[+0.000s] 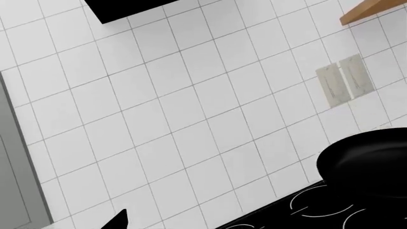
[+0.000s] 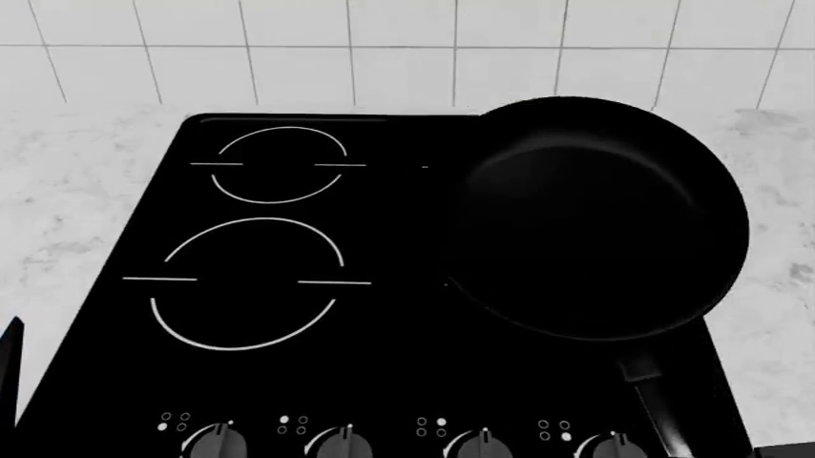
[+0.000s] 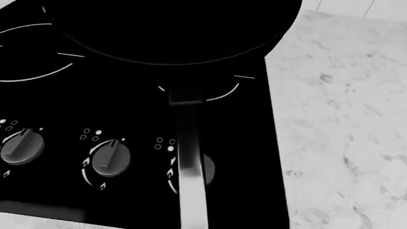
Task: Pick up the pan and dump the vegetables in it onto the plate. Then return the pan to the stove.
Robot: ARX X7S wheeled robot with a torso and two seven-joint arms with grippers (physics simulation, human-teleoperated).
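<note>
The black pan is held up above the right side of the stove, over the right burners. It is empty, and its handle points toward the front right. The vegetables and the plate are out of view. In the right wrist view the handle runs straight down to the middle of the frame's edge. My right gripper's fingers cannot be made out against the black glass. One black fingertip of my left gripper shows, set well off centre, away from the pan. A sliver of that arm is at the stove's left.
A white tiled wall rises behind the stove, with a grey outlet plate on it. Marble counter lies on both sides of the stove. A row of grey knobs lines the stove's front edge.
</note>
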